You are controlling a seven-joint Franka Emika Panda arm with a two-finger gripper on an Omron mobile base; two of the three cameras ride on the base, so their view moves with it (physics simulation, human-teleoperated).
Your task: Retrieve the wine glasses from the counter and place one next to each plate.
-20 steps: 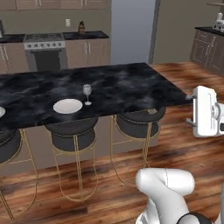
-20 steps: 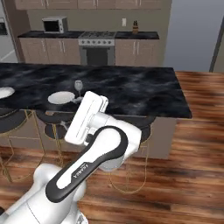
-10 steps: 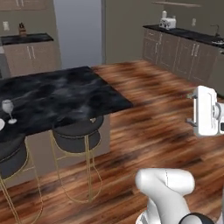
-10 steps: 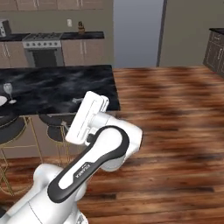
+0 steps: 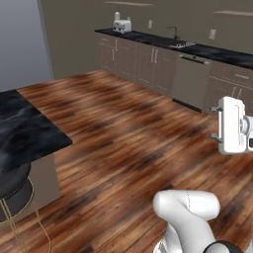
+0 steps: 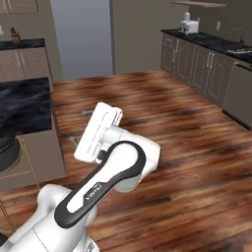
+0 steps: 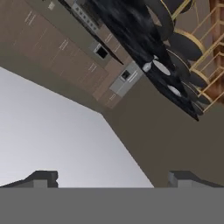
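So the tool (image 7: 109, 179) is wide open with nothing between its tips, and the hand is held up over the wood floor (image 5: 128, 128). The surface (image 5: 197, 49) with the black marble top runs along the far wall over brown cabinets, with a white toaster (image 5: 122, 24) at its far end. Can't make out any glasses on it from here. In the rolled hand view the island (image 7: 131, 26) shows two white plates (image 7: 161, 68), with one wine glass (image 7: 148, 66) right beside the nearer plate.
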